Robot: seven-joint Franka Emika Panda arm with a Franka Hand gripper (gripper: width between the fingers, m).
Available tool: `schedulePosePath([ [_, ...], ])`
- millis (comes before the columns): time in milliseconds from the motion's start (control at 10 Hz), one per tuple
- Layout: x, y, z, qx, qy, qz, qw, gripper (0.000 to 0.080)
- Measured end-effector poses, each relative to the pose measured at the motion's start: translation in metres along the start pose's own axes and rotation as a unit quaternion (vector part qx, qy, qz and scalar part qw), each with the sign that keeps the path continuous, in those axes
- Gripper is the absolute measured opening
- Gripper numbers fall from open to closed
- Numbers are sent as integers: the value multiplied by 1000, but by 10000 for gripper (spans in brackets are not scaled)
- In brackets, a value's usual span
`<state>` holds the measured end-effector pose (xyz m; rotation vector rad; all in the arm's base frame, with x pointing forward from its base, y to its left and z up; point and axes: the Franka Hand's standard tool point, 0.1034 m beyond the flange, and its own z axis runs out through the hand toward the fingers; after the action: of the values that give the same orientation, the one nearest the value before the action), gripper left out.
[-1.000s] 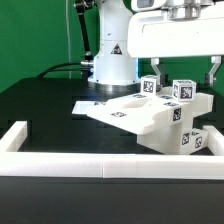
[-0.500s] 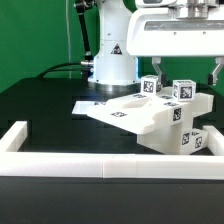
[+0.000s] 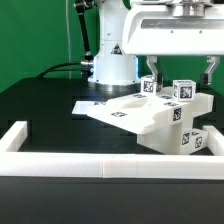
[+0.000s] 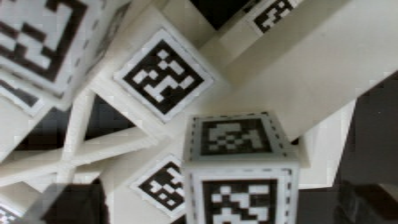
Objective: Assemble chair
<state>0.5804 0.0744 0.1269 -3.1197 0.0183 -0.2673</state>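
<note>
Exterior view: we see the chair [image 3: 155, 115] resting on the black desk [image 3: 45, 105], against the white border wall [image 3: 60, 165] on this view's right. Hand [image 3: 180, 72] hangs over it, fingers spread wide, gripping nothing. Wrist view: tagged pieces [image 4: 169, 75] close up.

A flat green backdrop [image 3: 35, 35] fills the space behind a black table [image 3: 45, 105]. A low white border wall [image 3: 60, 164] runs along the table's near edge and turns back at the exterior view's left. Lighting is bright and even.
</note>
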Motion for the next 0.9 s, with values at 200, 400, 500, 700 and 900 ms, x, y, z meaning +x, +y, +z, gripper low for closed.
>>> schedulePosePath([
  [200,0,0,0,0,0,1,1000,376],
  [400,0,0,0,0,0,6,1000,282],
  [500,0,0,0,0,0,27,1000,282],
  [700,0,0,0,0,0,83,997,282],
  [900,0,0,0,0,0,126,992,282],
])
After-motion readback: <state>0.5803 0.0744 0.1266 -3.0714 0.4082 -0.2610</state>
